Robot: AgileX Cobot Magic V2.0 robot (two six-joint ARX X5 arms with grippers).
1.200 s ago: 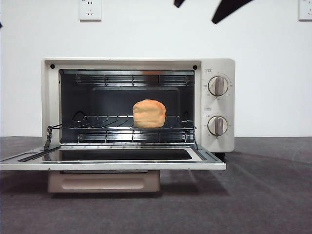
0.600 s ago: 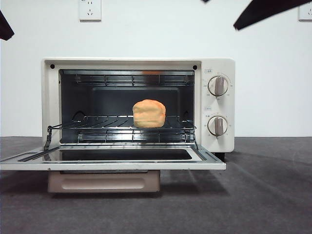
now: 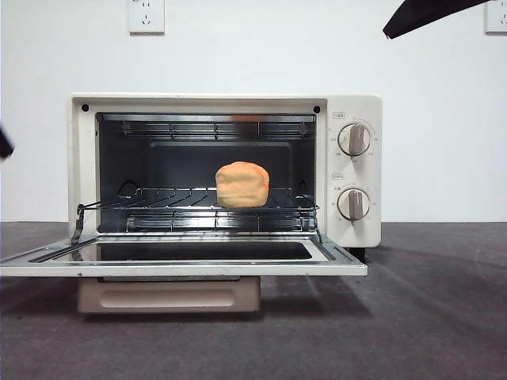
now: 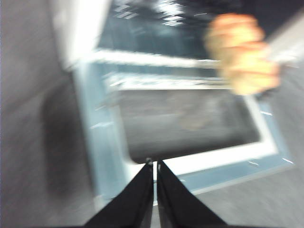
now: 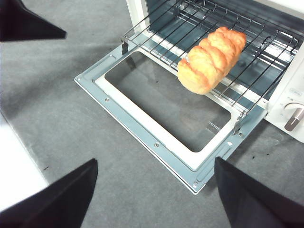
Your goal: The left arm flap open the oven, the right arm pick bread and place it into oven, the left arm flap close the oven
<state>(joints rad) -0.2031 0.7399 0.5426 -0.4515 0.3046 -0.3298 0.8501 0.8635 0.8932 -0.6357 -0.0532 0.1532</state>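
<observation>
The cream-white oven point(image 3: 352, 170) stands with its glass door point(image 3: 182, 261) flapped down flat. The golden bread point(image 3: 242, 184) lies on the wire rack inside, also in the right wrist view point(image 5: 211, 59) and, blurred, in the left wrist view point(image 4: 242, 52). My left gripper point(image 4: 155, 164) is shut and empty above the door's front edge point(image 4: 223, 156). It shows as a dark tip at the front view's left edge point(image 3: 4, 145) and in the right wrist view point(image 5: 23, 21). My right gripper point(image 5: 156, 161) is open and empty, high above the door point(image 5: 142, 128). Its arm is at the front view's top right point(image 3: 428, 12).
Grey table surface point(image 3: 428, 317) spreads in front of and beside the oven. A white wall with sockets point(image 3: 146, 16) is behind. Two round knobs point(image 3: 354, 138) are on the oven's right panel. A white strip point(image 5: 14, 175) borders the table.
The right arm's dark tip has drawn away toward the top right corner. The left arm's tip came in at the left edge and has moved down. Oven and bread have not moved.
</observation>
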